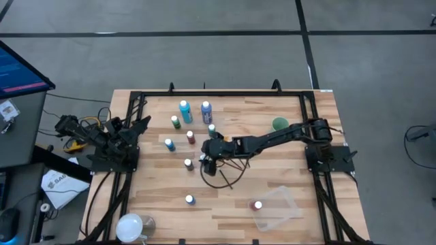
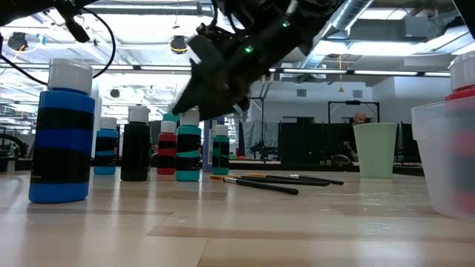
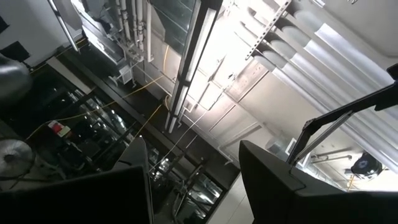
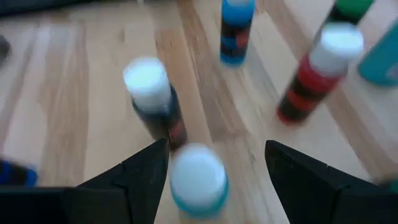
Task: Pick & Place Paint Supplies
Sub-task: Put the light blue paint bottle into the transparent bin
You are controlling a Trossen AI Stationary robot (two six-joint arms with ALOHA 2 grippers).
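Your right gripper [image 4: 211, 177] hangs open over a white-capped teal bottle [image 4: 199, 180].

Near you, 1 blue bottle [image 1: 190, 199] stands alone; the brushes [image 1: 228, 173] lie mid-table; farther, more bottles cluster. Your left gripper [image 3: 193, 186] waits open at the left edge.

Right gripper [image 4: 211, 168] fingers apart, left arm folded.
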